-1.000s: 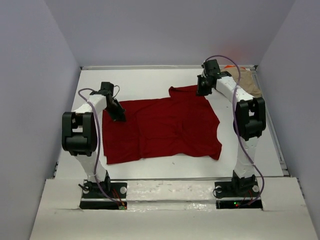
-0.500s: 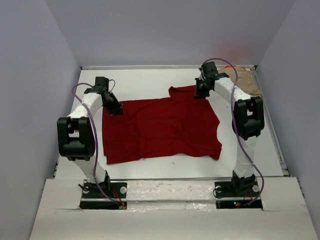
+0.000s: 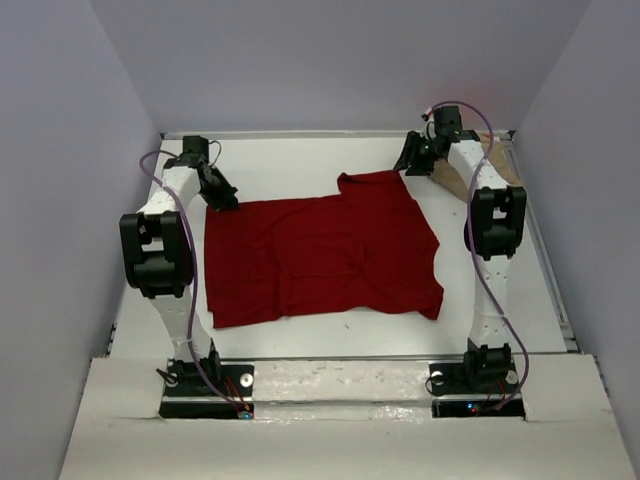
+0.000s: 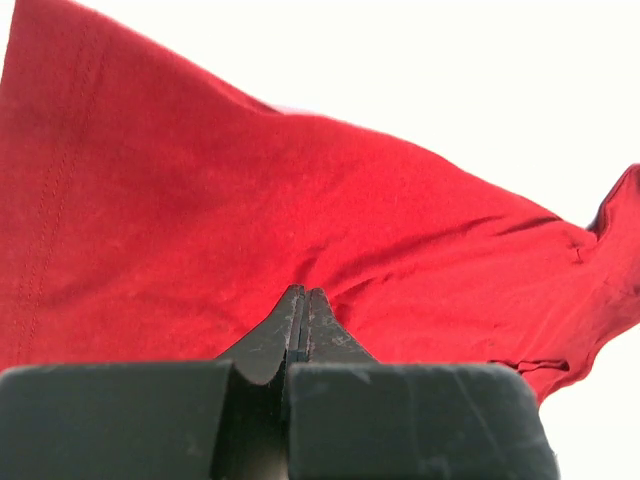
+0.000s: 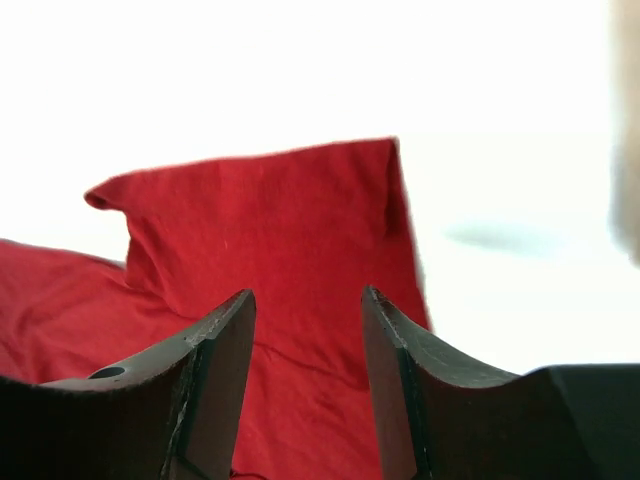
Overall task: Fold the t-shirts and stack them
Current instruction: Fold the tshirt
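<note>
Dark red cloth t-shirt (image 3: 320,255), spread on the white table (image 3: 300,160), likely limp and light, best pinched at corners: my left claw (image 4: 302,292) hovers shut and empty over its far-left part, my right claw (image 5: 305,295) gapes empty.

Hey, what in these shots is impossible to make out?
1. Tan shirt: top view, mostly behind the right arm; right wrist view, only a blur at the right edge.
2. The bit of red shirt right under the left jaws: left wrist view, their shut tips cover the spot; top view, too small.
</note>
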